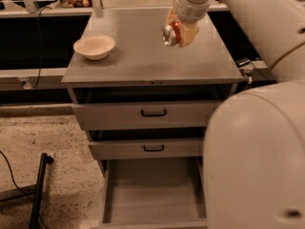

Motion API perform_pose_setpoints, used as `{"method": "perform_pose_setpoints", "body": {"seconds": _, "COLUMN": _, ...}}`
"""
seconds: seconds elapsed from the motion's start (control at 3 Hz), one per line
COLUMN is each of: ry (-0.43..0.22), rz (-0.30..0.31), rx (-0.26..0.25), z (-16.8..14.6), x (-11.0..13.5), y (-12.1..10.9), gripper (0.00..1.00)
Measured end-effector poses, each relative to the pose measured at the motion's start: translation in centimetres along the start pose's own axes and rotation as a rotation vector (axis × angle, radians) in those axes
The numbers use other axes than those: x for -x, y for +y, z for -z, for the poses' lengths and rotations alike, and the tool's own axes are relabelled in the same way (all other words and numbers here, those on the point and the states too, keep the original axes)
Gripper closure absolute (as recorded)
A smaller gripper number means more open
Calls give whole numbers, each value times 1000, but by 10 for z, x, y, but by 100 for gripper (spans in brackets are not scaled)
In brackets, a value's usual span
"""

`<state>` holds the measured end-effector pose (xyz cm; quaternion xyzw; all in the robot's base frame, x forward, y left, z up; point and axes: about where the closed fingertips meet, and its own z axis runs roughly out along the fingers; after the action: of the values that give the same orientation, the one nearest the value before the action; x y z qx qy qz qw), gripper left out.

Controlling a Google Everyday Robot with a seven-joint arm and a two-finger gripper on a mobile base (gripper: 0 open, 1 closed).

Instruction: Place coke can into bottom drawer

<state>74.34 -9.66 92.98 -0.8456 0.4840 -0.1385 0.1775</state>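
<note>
My gripper (pixel 180 32) is shut on the coke can (pixel 171 33), an orange-red can held on its side with its silver top facing left. It hangs above the right part of the grey cabinet top (pixel 143 61), lifted off it. The bottom drawer (pixel 152 194) is pulled open at the lower middle, its flat grey inside bare. The drawer lies well below and toward me from the can. My large white arm (pixel 257 142) covers the drawer's right side.
A cream bowl (pixel 94 46) sits on the left of the cabinet top. Two upper drawers with black handles (pixel 153 112) are slightly pulled out. A black stand leg (pixel 39 190) and cable lie on the speckled floor at left. Cluttered shelves stand behind.
</note>
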Motion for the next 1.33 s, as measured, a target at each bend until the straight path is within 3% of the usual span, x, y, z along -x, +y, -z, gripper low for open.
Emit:
{"method": "perform_pose_setpoints", "body": {"seconds": 0.33, "ry": 118, "rz": -160, "rx": -49, "z": 60, "x": -18, "y": 30, "gripper": 100}}
{"method": "perform_pose_setpoints", "body": {"seconds": 0.67, "ry": 129, "rz": -236, "rx": -18, "z": 60, "x": -11, "y": 50, "gripper": 100}}
{"method": "perform_pose_setpoints", "body": {"seconds": 1.0, "ry": 127, "rz": -233, "rx": -15, "z": 56, "x": -12, "y": 49, "gripper": 100}}
{"method": "perform_pose_setpoints", "body": {"seconds": 1.33, "ry": 63, "rz": -317, "rx": 38, "z": 31, "x": -21, "y": 61, "gripper": 100}}
